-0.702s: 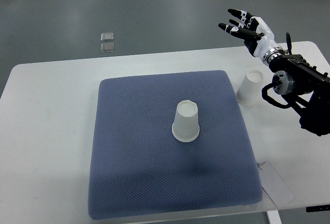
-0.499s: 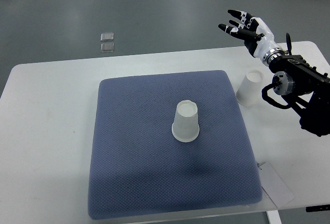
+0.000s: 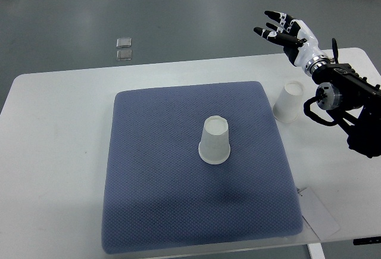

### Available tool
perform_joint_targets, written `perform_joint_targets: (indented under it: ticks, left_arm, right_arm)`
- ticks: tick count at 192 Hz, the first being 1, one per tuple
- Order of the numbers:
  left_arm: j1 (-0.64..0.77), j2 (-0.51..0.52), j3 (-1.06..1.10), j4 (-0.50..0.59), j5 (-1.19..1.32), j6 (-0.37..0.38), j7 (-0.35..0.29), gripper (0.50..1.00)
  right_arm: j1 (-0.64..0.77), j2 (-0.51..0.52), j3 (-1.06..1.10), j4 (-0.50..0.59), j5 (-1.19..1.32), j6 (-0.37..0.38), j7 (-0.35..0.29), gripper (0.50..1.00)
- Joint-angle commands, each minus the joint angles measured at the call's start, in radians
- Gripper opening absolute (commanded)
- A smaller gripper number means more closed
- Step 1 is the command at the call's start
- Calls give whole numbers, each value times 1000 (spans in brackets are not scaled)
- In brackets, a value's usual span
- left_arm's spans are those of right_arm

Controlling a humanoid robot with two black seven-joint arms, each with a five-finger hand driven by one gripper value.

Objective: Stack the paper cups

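My white bench (image 3: 59,152) stands on a grey-green floor (image 3: 178,15). Beyond the bench's far edge, two small clear squares (image 3: 124,48) lie on that floor, under soft, even light.

- A mat (image 3: 178,211) lies on the middle of the tabletop (image 3: 53,152).
- One upside-down paper cup (image 3: 215,141) stands near the mat's centre.
- A second upside-down paper cup (image 3: 289,101) stands on the tabletop just off the mat's far right corner.
- The right robot hand (image 3: 287,31) hangs above the tabletop's far right edge, behind the second cup and apart from it.
- A sheet of paper (image 3: 318,214) lies at the mat's near right corner.
- Two small tiles (image 3: 124,48) lie on the floor beyond the tabletop.
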Motion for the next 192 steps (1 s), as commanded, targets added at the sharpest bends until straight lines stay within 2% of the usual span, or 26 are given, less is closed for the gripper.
perform_joint_targets:
  ticks: [1, 148, 179, 192]
  left_arm:
    - [0, 0, -1, 2, 0, 0, 0, 1000]
    - [0, 0, -1, 0, 0, 0, 0, 1000]
    - [0, 0, -1, 0, 0, 0, 0, 1000]
    - [0, 0, -1, 0, 0, 0, 0, 1000]
  right_arm:
    - [0, 4, 7, -1, 2, -2, 3, 913]
    - [-2, -4, 17, -3, 18, 3, -3, 913]
    - [-5, -10, 17, -1, 18, 43, 1, 913]
    - [-8, -28, 18, 0, 18, 81, 3, 913]
